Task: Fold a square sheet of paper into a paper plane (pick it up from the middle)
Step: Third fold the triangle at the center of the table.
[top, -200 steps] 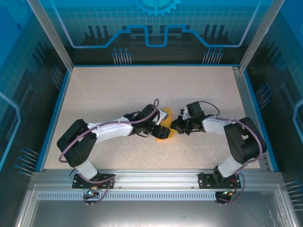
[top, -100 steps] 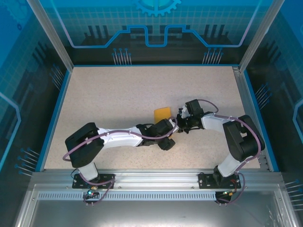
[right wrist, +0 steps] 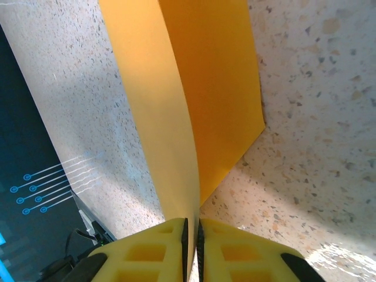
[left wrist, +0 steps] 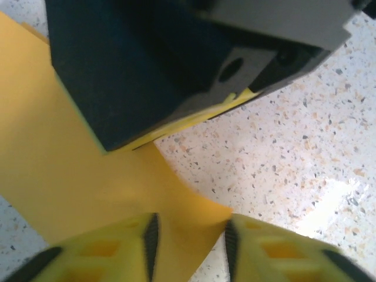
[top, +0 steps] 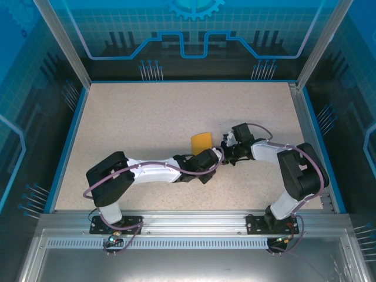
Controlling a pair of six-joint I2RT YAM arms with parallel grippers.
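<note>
Right gripper (right wrist: 191,229) pinches the square sheet of paper (right wrist: 205,88) by its edge, the sheet extending straight ahead. Left gripper (left wrist: 191,235), jaws parted, straddles one corner.

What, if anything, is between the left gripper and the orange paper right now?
Nothing visible. An edge of the orange paper sits in the gap of the open left gripper; the right gripper pinches the same sheet just beyond.

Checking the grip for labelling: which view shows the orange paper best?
Right wrist: the orange paper runs as a folded sheet straight from the right gripper, pinched at its edge. Left wrist shows a blurred stretch partly behind a dark gripper body. Top external shows a small patch.
</note>
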